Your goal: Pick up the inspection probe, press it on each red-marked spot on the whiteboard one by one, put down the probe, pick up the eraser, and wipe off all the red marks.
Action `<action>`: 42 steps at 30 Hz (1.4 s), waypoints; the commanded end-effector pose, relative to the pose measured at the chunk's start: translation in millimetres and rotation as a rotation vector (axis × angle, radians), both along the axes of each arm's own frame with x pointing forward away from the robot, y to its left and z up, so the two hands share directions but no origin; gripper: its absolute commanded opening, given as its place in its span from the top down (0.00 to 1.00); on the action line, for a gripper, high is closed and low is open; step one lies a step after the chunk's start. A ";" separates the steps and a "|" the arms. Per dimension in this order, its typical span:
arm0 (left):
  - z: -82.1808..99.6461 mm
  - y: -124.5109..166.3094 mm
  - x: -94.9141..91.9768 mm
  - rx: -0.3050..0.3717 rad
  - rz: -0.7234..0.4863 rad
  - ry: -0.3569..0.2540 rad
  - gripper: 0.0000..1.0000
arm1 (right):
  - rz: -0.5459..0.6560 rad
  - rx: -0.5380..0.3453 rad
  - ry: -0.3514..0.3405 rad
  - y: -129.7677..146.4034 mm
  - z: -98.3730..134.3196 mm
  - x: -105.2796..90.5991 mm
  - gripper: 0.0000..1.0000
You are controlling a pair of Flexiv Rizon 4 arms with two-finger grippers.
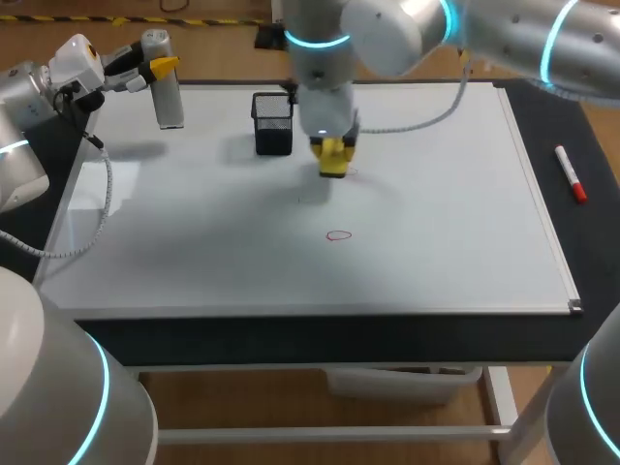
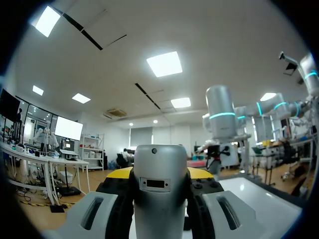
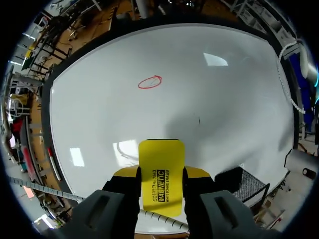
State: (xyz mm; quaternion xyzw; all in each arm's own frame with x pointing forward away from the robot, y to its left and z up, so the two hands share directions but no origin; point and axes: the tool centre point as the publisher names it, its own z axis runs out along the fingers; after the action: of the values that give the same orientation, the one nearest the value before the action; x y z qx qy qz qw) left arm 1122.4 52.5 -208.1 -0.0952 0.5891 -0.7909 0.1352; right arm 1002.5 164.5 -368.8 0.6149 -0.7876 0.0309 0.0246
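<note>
Yellow eraser (image 3: 160, 162) in R hand (image 3: 160, 177), red mark (image 3: 149, 82) ahead; probe (image 1: 168, 97) in L hand (image 2: 159, 175).

left gripper (image 1: 155, 68) raised and level, clamped on probe (image 1: 169, 97), right gripper (image 1: 332, 145) pointing straight down, clamped on eraser (image 1: 334, 167)

Black-topped table (image 1: 291, 334), white frame legs (image 1: 501, 407), white crossbar (image 1: 320, 434) under front edge.

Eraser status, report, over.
Left gripper shut on probe, over board's far corner. Right gripper shut on eraser, beside mesh cup. Two red marks unwiped; path to them open.
</note>
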 end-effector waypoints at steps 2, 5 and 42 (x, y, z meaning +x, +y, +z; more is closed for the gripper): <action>0.7 -0.5 0.1 -0.001 0.001 -0.002 1.00 | -0.058 0.025 -0.017 -59.2 12.1 -3.6 1.00; 0.7 -0.5 0.1 -0.001 0.001 -0.002 1.00 | -0.116 0.032 -0.015 -84.7 12.5 0.2 1.00; 0.7 -0.5 0.1 -0.001 0.001 -0.002 1.00 | -0.434 0.077 -0.007 -246.8 12.4 20.4 1.00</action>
State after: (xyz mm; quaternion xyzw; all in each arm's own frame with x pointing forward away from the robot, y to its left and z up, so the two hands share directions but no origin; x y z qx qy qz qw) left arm 1122.4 52.5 -208.1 -0.0952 0.5891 -0.7909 0.1352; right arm 1021.3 -80.7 -356.3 0.4303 -0.9027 -0.0031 0.0033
